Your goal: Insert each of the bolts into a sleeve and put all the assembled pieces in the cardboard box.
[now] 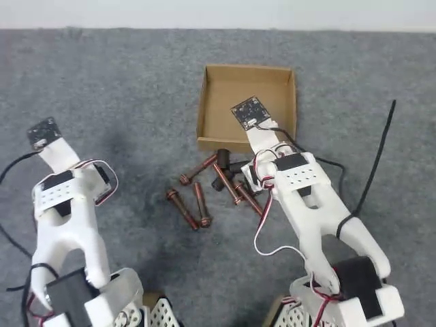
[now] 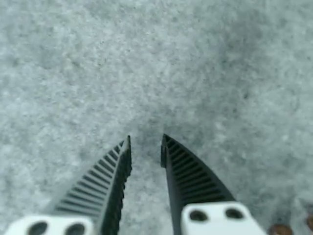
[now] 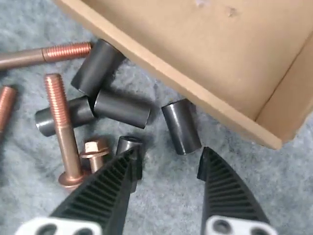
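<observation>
The cardboard box [image 1: 202, 103] sits open at the back of the grey carpet, with nothing showing on its floor [image 3: 205, 54]. Several copper bolts [image 1: 200, 203] and dark sleeves [image 1: 223, 157] lie loose just in front of it. My right gripper [image 3: 168, 154] hovers open over this pile, close to the box wall. One dark sleeve [image 3: 181, 127] lies just ahead of the gap between its fingers. Other sleeves [image 3: 121, 107] and a long bolt [image 3: 58, 122] lie to one side. My left gripper [image 2: 145, 140] is open over bare carpet, holding nothing.
The right arm [image 1: 300, 184] stretches from the front edge towards the box. The left arm [image 1: 68, 197] stands apart at the left over grey carpet [image 1: 136, 102]. A black cable [image 1: 381, 150] runs along the right side.
</observation>
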